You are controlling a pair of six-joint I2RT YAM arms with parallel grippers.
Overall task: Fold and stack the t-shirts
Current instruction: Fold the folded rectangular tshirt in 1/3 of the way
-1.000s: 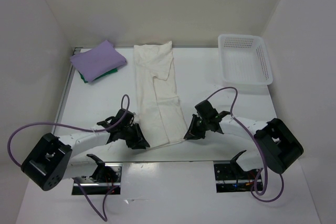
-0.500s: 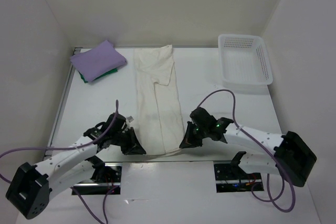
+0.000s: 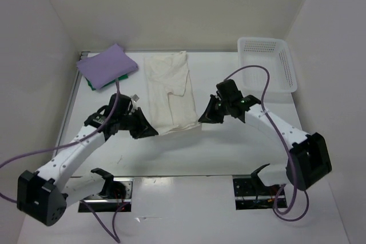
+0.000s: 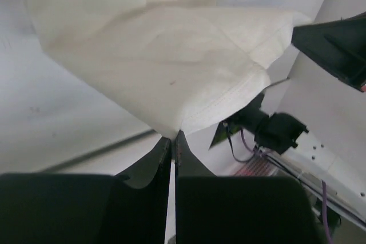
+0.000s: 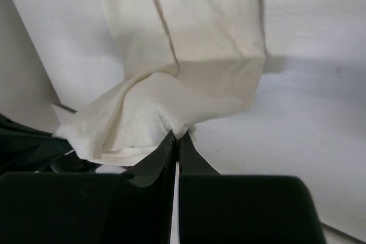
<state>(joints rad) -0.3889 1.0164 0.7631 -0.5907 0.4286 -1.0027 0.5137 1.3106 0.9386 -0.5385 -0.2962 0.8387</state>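
Lab — white walled-in robot table (image 3: 189, 152)

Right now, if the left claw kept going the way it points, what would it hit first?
The cream shirt whose corner the left claw pinches; it would bunch that cloth. Beyond, probably the right claw, though depth is unclear.

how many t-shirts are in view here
3: the cream shirt mid-table, held by the left gripper and right gripper; the lavender shirt folded far left; the green shirt mostly hidden beneath it.

White table (image 3: 229, 147); cream shirt (image 3: 167, 81) mid-back; purple shirt (image 3: 106, 66) over green shirt (image 3: 91, 86) back-left; basket (image 3: 264, 70) back-right.
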